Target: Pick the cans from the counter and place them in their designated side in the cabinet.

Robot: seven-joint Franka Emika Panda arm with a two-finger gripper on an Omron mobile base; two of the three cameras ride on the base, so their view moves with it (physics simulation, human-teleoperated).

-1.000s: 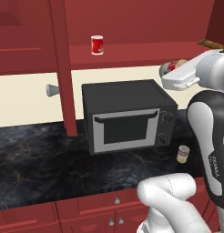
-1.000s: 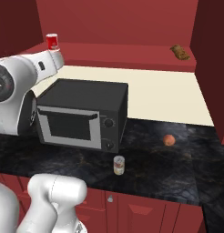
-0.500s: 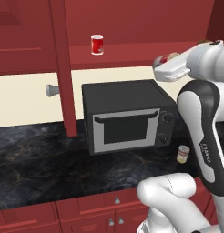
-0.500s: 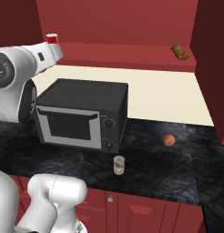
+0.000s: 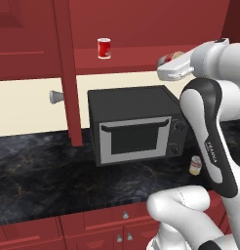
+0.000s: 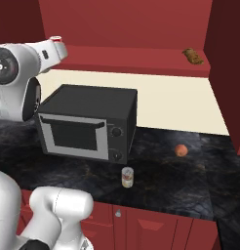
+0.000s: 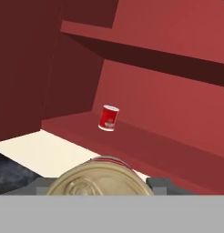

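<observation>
So the job looks about half way. The gripper [image 7: 101,183] is closed around one can [image 7: 100,170], and the hand view shows its round gold top with a red edge sitting between the two finger tips. The arm holds it up high, near the cabinet [image 5: 141,19], to the right of the microwave's [image 5: 134,124] top. The can is not on the shelf [image 7: 145,148] yet. It hangs in the air in front of it.

The other can [image 6: 127,177], the one with the yellowish label, stands upright on the counter [image 5: 44,171]. It is at the near edge, just right of the microwave's front corner. Nothing is touching it.

An all-red can [image 5: 104,48] with a white rim stands on the shelf, to the left, near the tall red door panel [image 5: 66,73]. In the hand view it is far ahead of the held can. I think it shows which side the red cans go on, but I cannot be sure.

What is left, I think: put the held can down on its side of the shelf and let go. Then go down for the yellowish can and put that one up too.

A small orange ball-like thing [image 6: 180,150] lies on the counter far to the right, and a brown thing [image 6: 192,56] sits on the right end of the shelf.
</observation>
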